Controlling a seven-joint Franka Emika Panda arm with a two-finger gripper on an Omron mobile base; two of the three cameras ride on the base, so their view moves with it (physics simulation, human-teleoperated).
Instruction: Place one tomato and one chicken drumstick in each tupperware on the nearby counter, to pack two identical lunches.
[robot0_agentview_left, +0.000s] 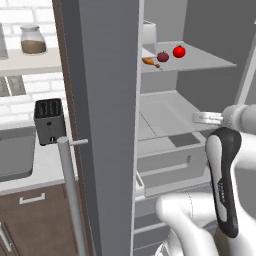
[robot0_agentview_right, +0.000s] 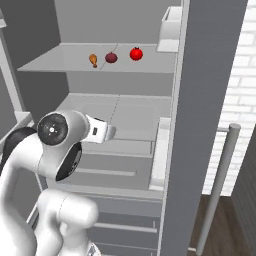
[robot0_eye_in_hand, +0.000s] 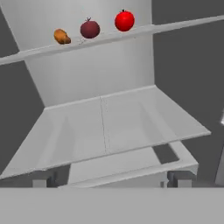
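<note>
Inside the open fridge, on the upper shelf (robot0_agentview_left: 200, 59), 3 small items sit in a row: a chicken drumstick (robot0_agentview_left: 150, 62), a dark red-purple round fruit (robot0_agentview_left: 163, 56) whose kind is hard to make out, and a bright tomato (robot0_agentview_left: 179, 51). From the hand view the drumstick is only a small orange lump, so its bone end cannot be made out there. In the left base view its long axis lies roughly level along the shelf, the thicker end toward the fridge wall and the thin end pointing at the shelf's front edge. The tomato stands upright, stem on top, just beside the dark fruit and apart from the drumstick.

The gripper (robot0_agentview_right: 111, 132) hangs at the level of the lower shelf (robot0_eye_in_hand: 105, 131), well below the food, its jaws spread wide with nothing between them; the fingertips (robot0_eye_in_hand: 43, 181) barely rise into the hand view.

Left of the tall grey fridge door (robot0_agentview_left: 100, 125), a pale counter (robot0_agentview_left: 45, 167) over brown cabinets carries a black toaster (robot0_agentview_left: 49, 121) and a grey sink (robot0_agentview_left: 15, 152) cut off at the frame edge. Above, a wall shelf holds a jar (robot0_agentview_left: 33, 40) against white brick.
</note>
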